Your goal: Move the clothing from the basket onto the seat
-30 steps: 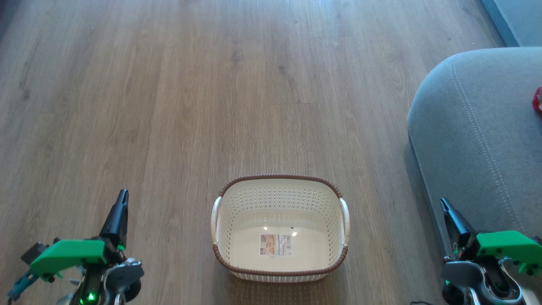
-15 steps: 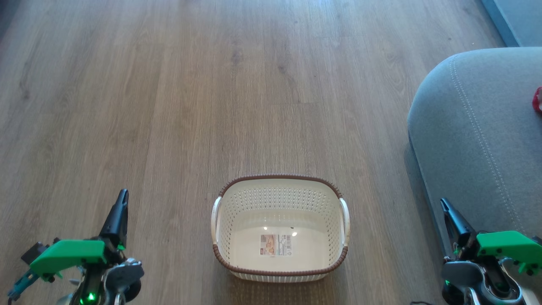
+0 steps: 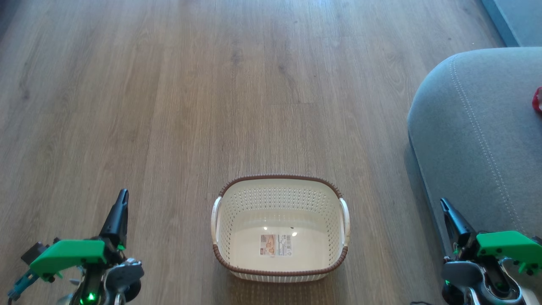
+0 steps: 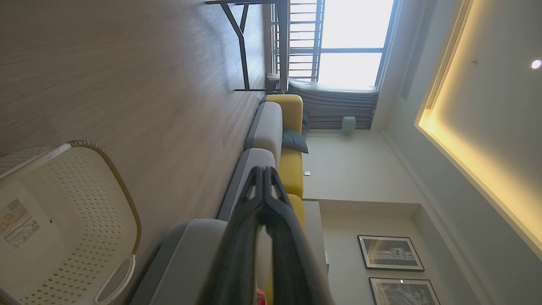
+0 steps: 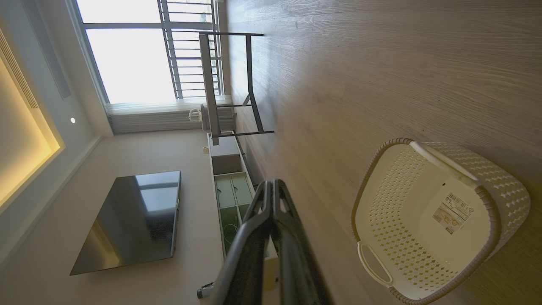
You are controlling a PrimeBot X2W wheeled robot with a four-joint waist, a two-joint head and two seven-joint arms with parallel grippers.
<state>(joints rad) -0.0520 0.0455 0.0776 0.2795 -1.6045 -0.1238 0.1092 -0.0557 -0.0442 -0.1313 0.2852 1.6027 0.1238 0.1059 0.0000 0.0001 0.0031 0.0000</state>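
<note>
The cream basket [image 3: 330, 212] stands on the wood floor at bottom centre with nothing in it, its sticker label [image 3: 276, 245] showing; it also appears as the basket [image 4: 84, 199] and the basket [image 5: 423, 199] in the wrist views. The grey seat [image 3: 474, 127] fills the right side. A sliver of red clothing [image 3: 537, 100] lies on it at the frame's right edge, and a red scrap [image 4: 260, 298] shows behind the fingers. My left gripper [image 3: 122, 195] is shut, left of the basket. My right gripper [image 3: 443, 203] is shut, beside the seat's front edge.
Bare wood floor [image 3: 211, 84] stretches ahead and to the left. A sofa with yellow backs [image 4: 292, 140] continues beyond the seat. A dark-legged table [image 5: 228, 84] stands by the window, with a TV [image 5: 131, 220] and low cabinet along the wall.
</note>
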